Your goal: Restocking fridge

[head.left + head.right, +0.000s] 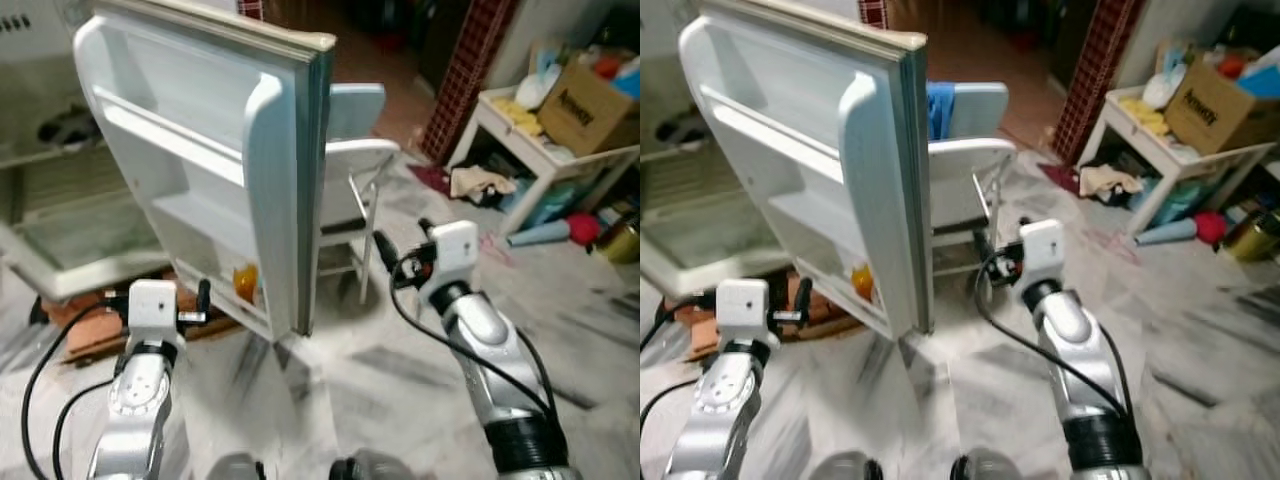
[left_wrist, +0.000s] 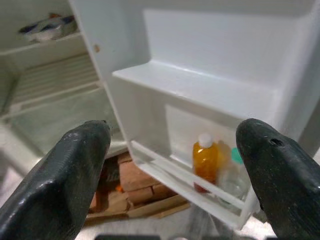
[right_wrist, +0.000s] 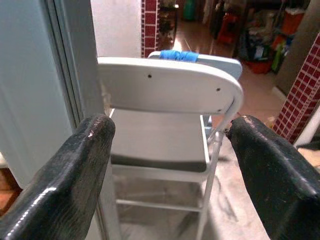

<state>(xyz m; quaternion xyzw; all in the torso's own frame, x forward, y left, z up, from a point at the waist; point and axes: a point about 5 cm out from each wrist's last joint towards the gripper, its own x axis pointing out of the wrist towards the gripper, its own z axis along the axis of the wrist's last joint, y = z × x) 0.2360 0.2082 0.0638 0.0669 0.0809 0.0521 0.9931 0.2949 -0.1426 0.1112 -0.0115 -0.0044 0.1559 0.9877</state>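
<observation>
The white fridge door [image 1: 200, 150] stands swung open in front of me, its inner shelves facing left. An orange bottle [image 2: 205, 160] with a white cap sits in the lowest door shelf, and a clear container [image 2: 234, 176] is beside it. My left gripper [image 1: 200, 303] is open and empty, low at the left and a short way off that shelf, pointing at the bottle. My right gripper [image 1: 400, 238] is open and empty on the other side of the door, facing a white chair [image 3: 170, 90].
The fridge interior [image 1: 60, 200] lies open at the left, with a packet [image 2: 47, 29] on an upper shelf. Bricks [image 2: 132, 180] sit under the fridge. A second chair with blue cloth [image 3: 179, 55] stands behind the first. At the right, a white side table [image 1: 520, 140] holds a cardboard box [image 1: 590, 100].
</observation>
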